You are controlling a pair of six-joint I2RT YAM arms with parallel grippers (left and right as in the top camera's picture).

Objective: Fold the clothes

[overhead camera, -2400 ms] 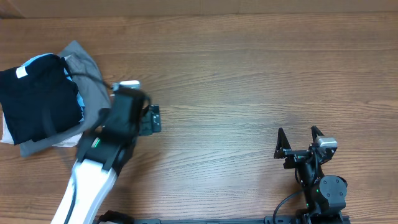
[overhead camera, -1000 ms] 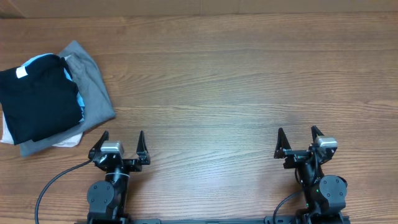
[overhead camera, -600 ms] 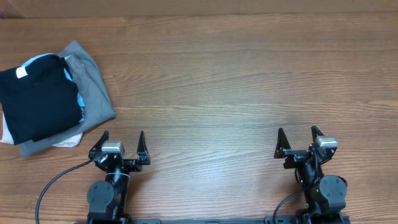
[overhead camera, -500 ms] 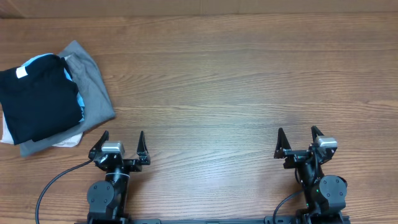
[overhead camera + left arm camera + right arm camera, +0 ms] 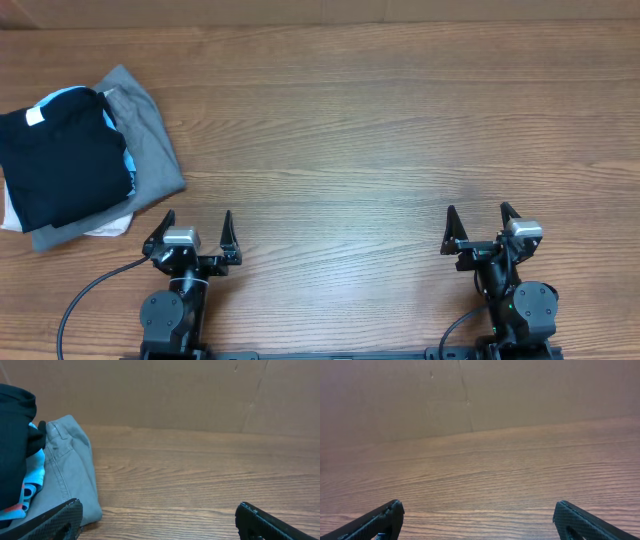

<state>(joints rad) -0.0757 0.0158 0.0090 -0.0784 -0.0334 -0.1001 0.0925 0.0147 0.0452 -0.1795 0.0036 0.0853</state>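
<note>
The black T-shirt (image 5: 62, 168) lies folded on top of a pile at the table's left edge, its small white neck label showing at the upper left. In the left wrist view its dark bulk (image 5: 14, 455) fills the left border. My left gripper (image 5: 197, 222) rests near the front edge, just right of the pile, open and holding nothing (image 5: 159, 510). Far to the right, my right gripper (image 5: 480, 217) also stands open over bare wood (image 5: 479, 510).
Under the black shirt lie a grey garment (image 5: 145, 140) and a light blue shirt (image 5: 124, 155), with a white piece peeking out at the bottom (image 5: 105, 226). A brown cardboard wall (image 5: 470, 390) backs the wooden table (image 5: 380, 130).
The left arm, which was reaching beside the pile earlier, has drawn back to the front edge. Over the last second nothing has moved.
</note>
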